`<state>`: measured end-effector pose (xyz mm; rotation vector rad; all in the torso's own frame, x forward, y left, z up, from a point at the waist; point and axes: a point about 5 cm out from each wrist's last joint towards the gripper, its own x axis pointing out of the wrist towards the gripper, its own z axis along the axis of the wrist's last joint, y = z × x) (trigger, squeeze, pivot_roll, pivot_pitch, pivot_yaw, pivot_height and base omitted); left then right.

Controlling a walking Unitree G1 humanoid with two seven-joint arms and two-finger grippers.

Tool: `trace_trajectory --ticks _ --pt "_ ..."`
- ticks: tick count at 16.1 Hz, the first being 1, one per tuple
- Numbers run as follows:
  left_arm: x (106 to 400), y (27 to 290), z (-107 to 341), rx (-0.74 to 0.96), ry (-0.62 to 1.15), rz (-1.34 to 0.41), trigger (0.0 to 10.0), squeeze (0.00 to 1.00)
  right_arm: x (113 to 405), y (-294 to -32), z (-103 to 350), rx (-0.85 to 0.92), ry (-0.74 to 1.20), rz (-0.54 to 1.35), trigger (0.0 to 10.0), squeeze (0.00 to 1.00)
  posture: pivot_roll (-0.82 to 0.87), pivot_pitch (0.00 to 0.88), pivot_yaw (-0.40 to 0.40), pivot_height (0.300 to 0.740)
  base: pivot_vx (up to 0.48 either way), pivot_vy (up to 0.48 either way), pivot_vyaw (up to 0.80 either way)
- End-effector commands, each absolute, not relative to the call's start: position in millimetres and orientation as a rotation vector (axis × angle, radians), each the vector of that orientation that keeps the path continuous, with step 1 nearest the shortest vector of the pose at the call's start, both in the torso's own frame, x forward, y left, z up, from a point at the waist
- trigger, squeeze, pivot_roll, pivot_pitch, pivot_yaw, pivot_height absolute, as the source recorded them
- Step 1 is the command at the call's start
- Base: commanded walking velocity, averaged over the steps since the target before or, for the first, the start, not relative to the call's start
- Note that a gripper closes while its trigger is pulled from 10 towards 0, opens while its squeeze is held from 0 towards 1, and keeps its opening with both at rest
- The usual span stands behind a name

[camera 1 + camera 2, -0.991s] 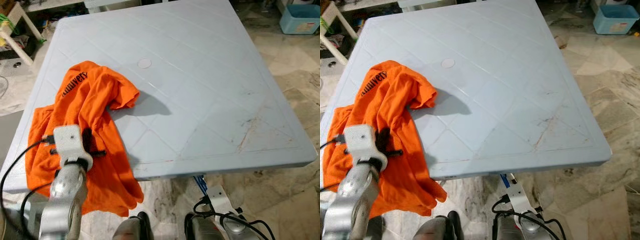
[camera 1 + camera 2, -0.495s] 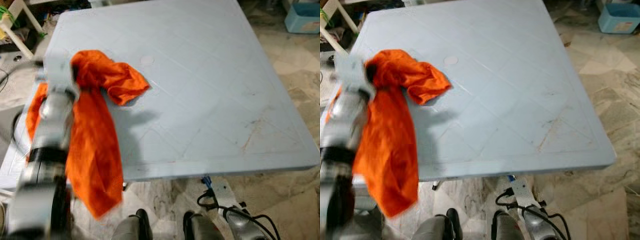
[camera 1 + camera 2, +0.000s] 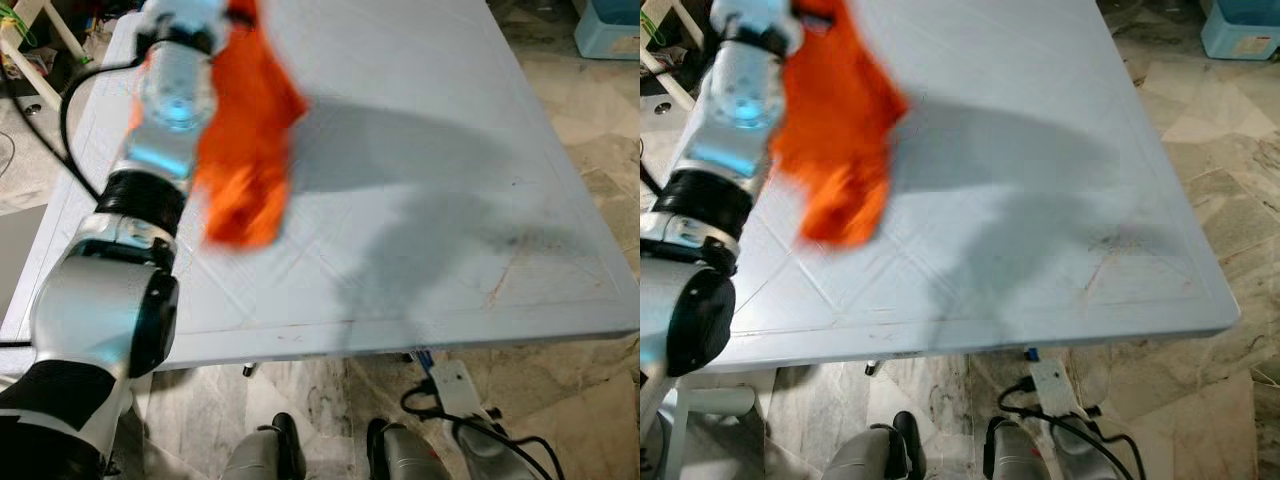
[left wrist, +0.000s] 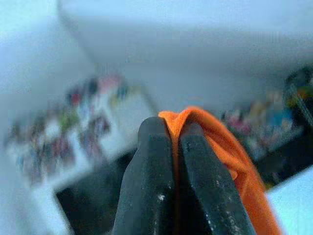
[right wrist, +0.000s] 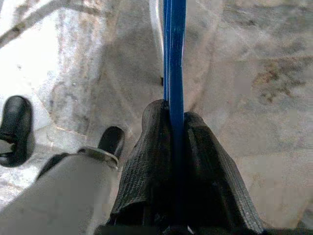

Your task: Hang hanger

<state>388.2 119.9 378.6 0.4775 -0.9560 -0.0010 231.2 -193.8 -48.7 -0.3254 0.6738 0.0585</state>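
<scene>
My left arm [image 3: 168, 110] is raised high over the pale blue table [image 3: 430, 150], and an orange shirt [image 3: 245, 130] hangs blurred from its top end. In the left wrist view my left gripper [image 4: 176, 131] is shut on a fold of the orange shirt [image 4: 230, 156]. My right arm [image 3: 458, 388] hangs low below the table's near edge. In the right wrist view my right gripper [image 5: 175, 117] is shut on a thin blue hanger [image 5: 174, 49], which points down toward the marble floor.
A blue bin [image 3: 608, 25] stands on the floor at the far right. White furniture and clutter [image 3: 30, 40] sit beyond the table's far left corner. My feet [image 3: 280, 455] stand close to the table's near edge, with black cables by the right wrist.
My left arm has swung up and forward, lifting the orange shirt off the table's left side into the air. The right arm has stayed low with the hanger.
</scene>
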Motion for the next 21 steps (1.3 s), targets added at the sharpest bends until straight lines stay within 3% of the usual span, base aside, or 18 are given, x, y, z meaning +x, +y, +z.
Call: trace_trajectory --ticks 1,2,4,5,6,7,8,11,14,17,21 --pt "384.9 113.9 376.5 0.517 -1.008 -0.024 0.0 0.0 224.9 -190.8 -53.2 -0.307 0.69 0.056 10.0 0.0 -0.17 0.241 0.093 0.74 0.0 0.0 0.0" --pt "390.5 114.4 343.1 0.575 -0.929 -0.064 0.0 0.0 225.3 -188.7 -53.3 -0.304 0.689 0.06 10.0 0.0 -0.17 0.244 0.094 0.74 0.0 0.0 0.0" --pt "404.1 135.7 271.4 0.585 -0.6 -0.088 0.0 0.0 226.5 -185.3 -53.2 -0.301 0.688 0.073 10.0 0.0 -0.16 0.246 0.091 0.74 0.0 0.0 0.0" --pt "406.2 149.9 245.7 0.546 -0.459 -0.066 2.2 0.0 226.9 -185.0 -53.1 -0.301 0.689 0.078 10.0 0.0 -0.16 0.247 0.086 0.74 0.0 0.0 0.0" --pt "405.3 161.7 231.4 0.524 -0.39 -0.043 10.0 0.42 226.9 -185.2 -53.1 -0.301 0.689 0.081 10.0 0.0 -0.16 0.248 0.085 0.74 0.0 0.0 0.0" --pt "400.3 187.1 211.8 0.505 -0.311 0.017 10.0 1.0 225.9 -188.1 -53.4 -0.306 0.694 0.083 10.0 0.0 -0.16 0.248 0.081 0.74 0.0 0.0 0.0" --pt "398.9 190.6 209.6 0.521 -0.308 0.012 10.0 1.0 225.2 -189.4 -53.7 -0.309 0.698 0.084 10.0 0.0 -0.16 0.247 0.075 0.74 0.0 0.0 0.0" --pt "383.5 233.6 191.6 0.603 -0.221 -0.021 10.0 1.0 224.5 -193.1 -54.1 -0.322 0.713 0.104 10.0 0.0 -0.13 0.235 0.066 0.74 0.0 0.0 0.0" --pt "368.3 249.6 181.2 0.615 -0.228 -0.04 10.0 1.0 227.4 -190.9 -52.8 -0.317 0.708 0.112 10.0 0.0 -0.12 0.228 0.072 0.74 0.0 0.0 0.0" --pt "338.8 235.7 158.0 0.444 -0.281 -0.139 10.0 1.0 226.7 -187.7 -54.0 -0.314 0.712 0.119 10.0 0.0 -0.11 0.213 0.067 0.74 0.0 0.0 0.0" --pt "301.4 208.0 149.6 0.226 -0.345 -0.132 10.0 1.0 227.9 -184.3 -54.0 -0.318 0.714 0.139 10.0 0.0 -0.09 0.197 0.056 0.74 0.0 0.0 0.0"
